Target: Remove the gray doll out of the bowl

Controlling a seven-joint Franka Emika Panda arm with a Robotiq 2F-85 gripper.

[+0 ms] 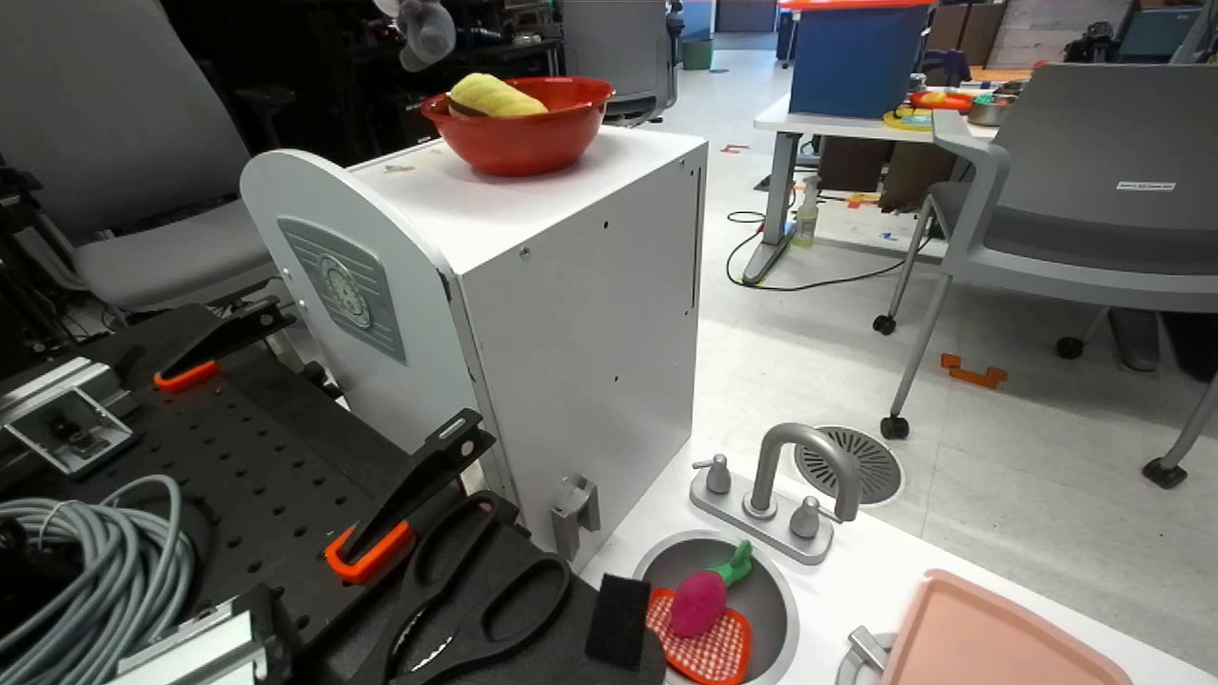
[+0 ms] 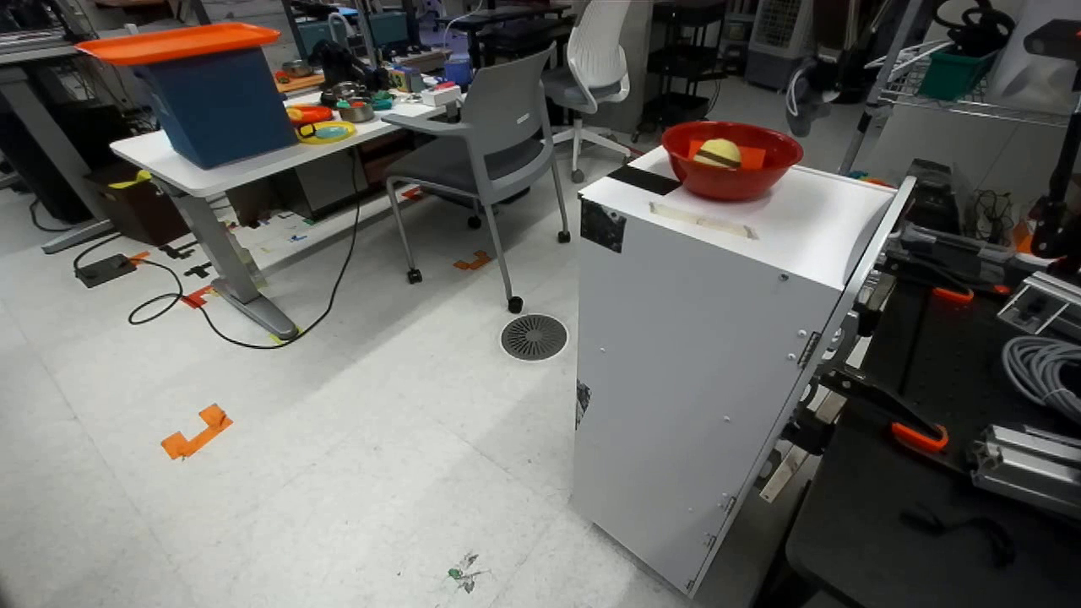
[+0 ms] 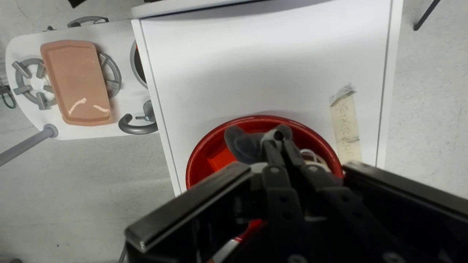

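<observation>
The red bowl (image 1: 528,143) sits on a white cabinet in both exterior views (image 2: 735,179), and its rim shows in the wrist view (image 3: 197,155). The gray doll (image 3: 245,148) has rounded ear-like ends and a dark spot. My gripper (image 3: 279,146) has its fingertips closed together on it. In both exterior views the doll (image 1: 425,33) hangs in the air above and beside the bowl, toward the door side (image 2: 807,105). The gripper is mostly out of view or lost in the dark background there. A yellow banana-like object (image 1: 490,97) lies in the bowl.
The cabinet top (image 3: 256,73) lies around the bowl, with a tape strip (image 3: 345,126). A grey door panel (image 1: 333,285) stands at the cabinet's edge. A toy sink basin (image 1: 785,609), faucet (image 1: 804,438) and pink tray (image 3: 76,84) are lower beside it. A black table (image 1: 266,457) holds clamps.
</observation>
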